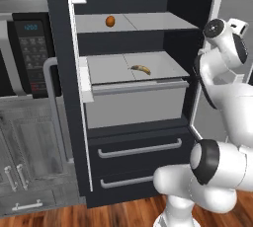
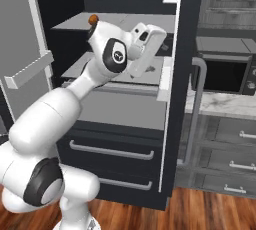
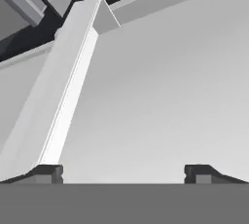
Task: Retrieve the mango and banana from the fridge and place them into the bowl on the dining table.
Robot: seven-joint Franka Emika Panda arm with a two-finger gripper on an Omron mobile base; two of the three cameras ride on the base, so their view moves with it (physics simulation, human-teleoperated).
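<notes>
The fridge (image 1: 59,48) stands open, with light grey shelves inside. A small orange mango (image 1: 110,21) lies on the upper shelf; in the right base view the mango (image 2: 93,19) peeks out just behind the arm's wrist. The banana (image 1: 141,69), yellow with dark ends, lies on the shelf below, above a grey bin. My gripper (image 3: 124,173) is open with nothing between its fingertips (image 3: 48,173), and it faces a plain light grey fridge surface with a raised ridge. The hand (image 2: 147,41) is raised in front of the shelves, to the right of both fruits. The bowl and the dining table are out of view.
The fridge's right door (image 1: 213,107) hangs open close beside my arm, and its left door (image 1: 81,83) juts out on the other side. Two dark drawers with silver handles (image 1: 140,149) lie below the shelves. A microwave (image 1: 32,48) and grey cabinets (image 1: 29,171) stand to the left.
</notes>
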